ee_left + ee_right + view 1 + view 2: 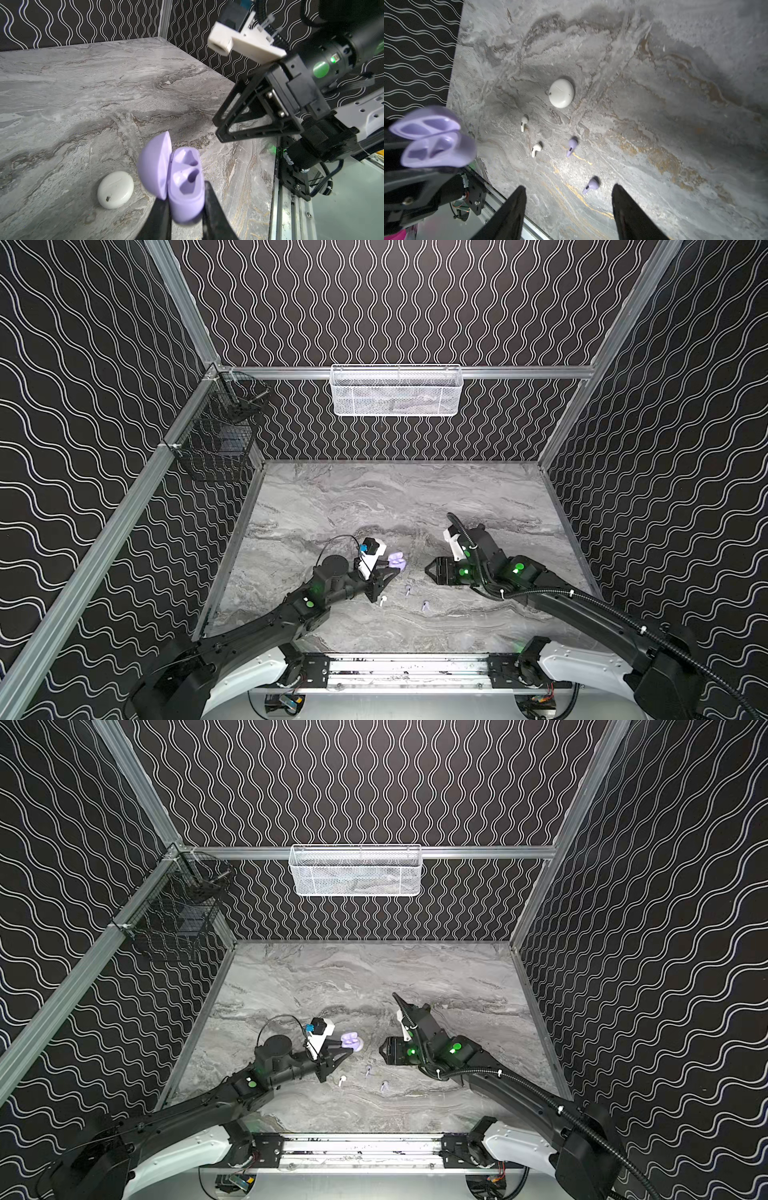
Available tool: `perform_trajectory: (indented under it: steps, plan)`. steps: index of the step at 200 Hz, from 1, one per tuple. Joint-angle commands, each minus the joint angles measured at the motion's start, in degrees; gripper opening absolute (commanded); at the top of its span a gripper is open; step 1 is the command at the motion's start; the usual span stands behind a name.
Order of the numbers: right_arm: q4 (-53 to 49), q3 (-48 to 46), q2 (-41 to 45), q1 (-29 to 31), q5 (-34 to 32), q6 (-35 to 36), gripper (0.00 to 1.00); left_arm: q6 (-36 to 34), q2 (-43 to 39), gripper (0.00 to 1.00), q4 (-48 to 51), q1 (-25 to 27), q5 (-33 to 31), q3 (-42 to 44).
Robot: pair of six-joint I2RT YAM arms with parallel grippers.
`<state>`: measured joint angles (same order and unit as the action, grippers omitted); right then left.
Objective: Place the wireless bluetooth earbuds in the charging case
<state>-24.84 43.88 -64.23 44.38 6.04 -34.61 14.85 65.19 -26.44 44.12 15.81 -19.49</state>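
My left gripper [186, 197] is shut on the base of a lilac charging case [185, 187], held above the table with its lid open and both sockets empty. The case [395, 561] [351, 1041] shows in both top views. Four earbuds lie on the table in the right wrist view: two white earbuds [523, 123] [536, 149] and two lilac earbuds [571, 146] [590, 186]. My right gripper [568, 187] [428, 570] hovers open and empty, with the nearer lilac earbud below the gap between its fingers.
A closed white round case [561, 93] [115, 189] lies on the marble table [415, 497] beyond the earbuds. A white mesh basket [395, 389] hangs on the back wall and a black wire basket [216, 435] on the left wall. The metal front rail [407, 668] borders the table.
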Motion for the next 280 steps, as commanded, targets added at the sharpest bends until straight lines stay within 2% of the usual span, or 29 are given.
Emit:
perform_trajectory:
  steps: [1,60,92,183,280]
  plan:
    - [-0.83,-1.78,-0.16,1.83,-3.44,-4.49,0.67,-0.11,-0.26,0.12,-0.38,0.01,-2.03,-0.24]
    - [1.64,-7.14,-1.11,8.22,-8.3,-14.61,0.6,0.09,-2.28,0.1,0.29,0.0,-4.96,0.71]
    - [0.87,-6.24,-4.4,11.87,-11.16,-18.83,0.57,0.0,-2.33,0.1,-0.1,0.0,-4.65,0.72]
    - [-2.77,0.45,-16.01,14.42,-14.31,-21.99,0.47,0.26,-3.54,0.1,0.25,0.0,-4.76,1.12]
    - [-3.11,2.06,-21.21,14.83,-14.83,-24.01,0.35,0.35,-5.03,0.1,0.85,0.0,-4.78,1.38]
